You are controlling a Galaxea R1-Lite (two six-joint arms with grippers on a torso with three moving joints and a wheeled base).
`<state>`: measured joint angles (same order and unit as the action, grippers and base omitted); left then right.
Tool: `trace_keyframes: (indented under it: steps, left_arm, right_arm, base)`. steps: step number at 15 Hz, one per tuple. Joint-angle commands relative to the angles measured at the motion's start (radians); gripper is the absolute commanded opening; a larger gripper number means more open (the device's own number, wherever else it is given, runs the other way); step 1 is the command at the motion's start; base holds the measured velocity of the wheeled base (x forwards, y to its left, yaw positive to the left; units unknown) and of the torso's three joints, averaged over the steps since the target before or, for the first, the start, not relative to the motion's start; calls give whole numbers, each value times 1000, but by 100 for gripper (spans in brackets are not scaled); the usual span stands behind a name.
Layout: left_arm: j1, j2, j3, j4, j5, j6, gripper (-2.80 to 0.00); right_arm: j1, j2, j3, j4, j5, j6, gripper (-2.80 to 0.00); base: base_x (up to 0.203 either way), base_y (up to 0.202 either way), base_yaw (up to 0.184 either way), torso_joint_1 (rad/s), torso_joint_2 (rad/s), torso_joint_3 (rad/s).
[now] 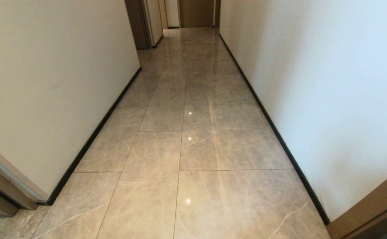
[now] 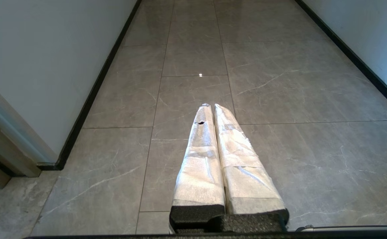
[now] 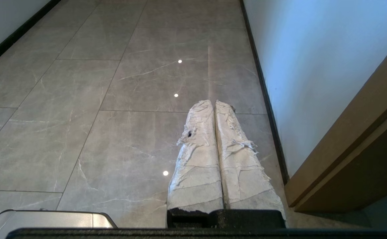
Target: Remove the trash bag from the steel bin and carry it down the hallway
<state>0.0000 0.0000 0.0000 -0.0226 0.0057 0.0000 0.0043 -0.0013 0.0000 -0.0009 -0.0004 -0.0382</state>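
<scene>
Trash bag and steel bin aren't in any view, so you've nothing done yet: left claw and right claw both pressed together, empty, over the grey-beige tiled hallway floor.

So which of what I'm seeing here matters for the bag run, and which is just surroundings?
Part of the job:
- hallway floor, the route ahead
- left gripper, shut, holding nothing
- right gripper, shut, holding nothing
- trash bag and steel bin: in no view

Just there:
- left wall and right wall
- black baseboard
- wooden door frame at near right
- far doors
</scene>
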Motion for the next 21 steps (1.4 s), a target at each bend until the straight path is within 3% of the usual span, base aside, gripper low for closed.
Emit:
trace_keyframes:
  steps: [1, 21]
  left_arm:
    - [0, 0, 12, 0, 0, 0, -280]
    - [0, 0, 12, 0, 0, 0, -280]
  right_arm:
    - [0, 1, 0, -1, 0, 0, -280]
    - [0, 1, 0, -1, 0, 0, -280]
  base:
    - [0, 0, 0, 0, 0, 0]
    - [0, 0, 0, 0, 0, 0]
